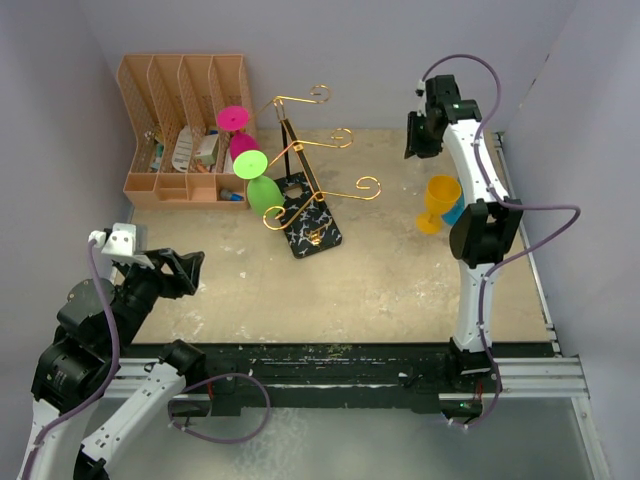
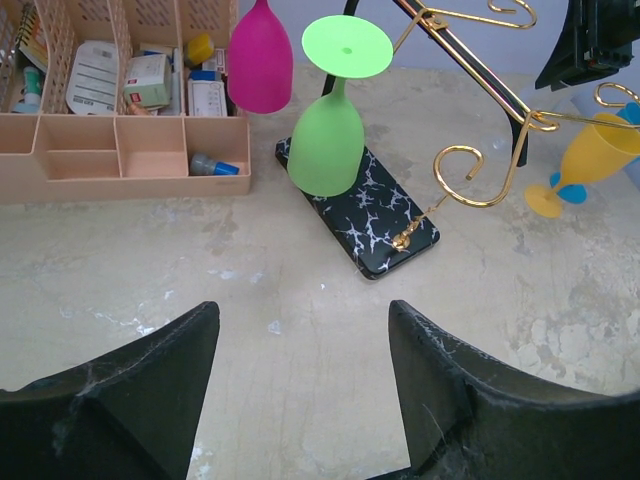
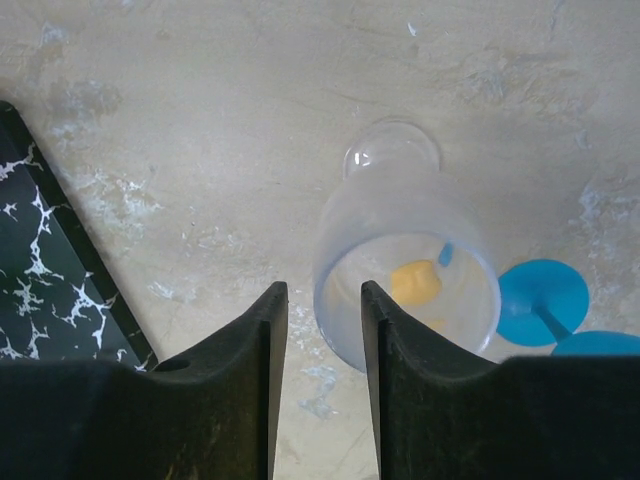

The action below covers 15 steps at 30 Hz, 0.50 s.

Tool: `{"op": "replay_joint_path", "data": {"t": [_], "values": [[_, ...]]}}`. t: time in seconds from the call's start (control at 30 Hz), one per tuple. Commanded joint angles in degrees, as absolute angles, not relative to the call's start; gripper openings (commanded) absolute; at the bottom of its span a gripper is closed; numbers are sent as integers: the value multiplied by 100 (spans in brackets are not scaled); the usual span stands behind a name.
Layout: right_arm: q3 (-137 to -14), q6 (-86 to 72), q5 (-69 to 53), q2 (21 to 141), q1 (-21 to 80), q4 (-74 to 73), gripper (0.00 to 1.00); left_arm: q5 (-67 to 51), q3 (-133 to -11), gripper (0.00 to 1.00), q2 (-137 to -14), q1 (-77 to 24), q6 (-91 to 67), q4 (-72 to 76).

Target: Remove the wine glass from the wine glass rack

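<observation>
**Holdings, largest to smallest**

1. Beige speckled table [image 1: 400, 290]. It carries everything below.
2. Orange slotted plastic desk organiser [image 1: 180, 110], upper left of the top view. It holds small packets and plays no part in the task.
3. Gold wire wine glass rack on a black post and a black marbled rectangular base [image 1: 312, 228], centre of the top view.
4. Lime-green plastic wine glass [image 2: 325, 150]. It hangs foot-up on a rack arm, over the base.
5. Magenta plastic wine glass [image 1: 240, 135]. It hangs foot-up just behind the green one.
6. Yellow plastic wine glass [image 1: 440, 200]. It stands on the table at the right of the frame, well apart from the rack.
7. Clear frosted glass [image 3: 405, 280] and blue glass foot [image 3: 540, 295]. Both are off the rack, just beside each other.
8. Right arm's fingers [image 3: 240, 380]. They are narrowly parted over the clear glass and hold nothing.
9. Left arm's fingers [image 2: 150, 390], lower left of the top view. They are spread wide, empty, and face the rack.

**Step:** Judged to be between removals, with two glasses still hung.

**Next:** Probably the blue glass. The move calls for closing on its stem or bowl and standing it upright on the table.
</observation>
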State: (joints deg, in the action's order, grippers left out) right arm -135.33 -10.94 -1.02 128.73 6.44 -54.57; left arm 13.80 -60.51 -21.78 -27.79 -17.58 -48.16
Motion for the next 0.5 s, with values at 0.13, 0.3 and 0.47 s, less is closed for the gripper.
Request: {"op": "replay_joint_path", "data": {"t": [0.13,0.3,0.47], "values": [[-13614,-1147,98,11742,703,-5424,44,1395,-6149,73,-2369,-2777,-1924,-4603],[-13313,-1146,358,11045,743,-5326,45,1339,-6276,73,-2561,-2773,-2067,-4599],[-12754,-1177,407,10103,895,-5107,44,1504,-6277,74,-2728,-2777,-2428,-4593]]}}
